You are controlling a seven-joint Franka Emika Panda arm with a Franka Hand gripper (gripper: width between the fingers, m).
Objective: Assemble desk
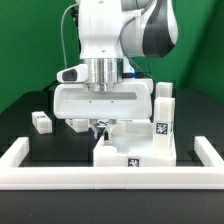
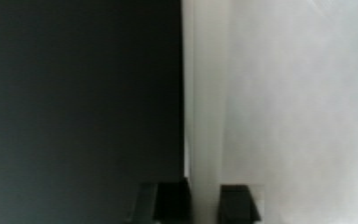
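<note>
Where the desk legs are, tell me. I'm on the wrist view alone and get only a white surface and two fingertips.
Observer: A loose leg lies on the black table at the exterior view's left, apart from the tabletop.
Operator: Give me the gripper's position.
Observer: The gripper is down low at the tabletop's left end, as the exterior view shows it.
Operator: Report anything standing up.
Observer: An upright leg stands at the tabletop's right end in the exterior view.
</note>
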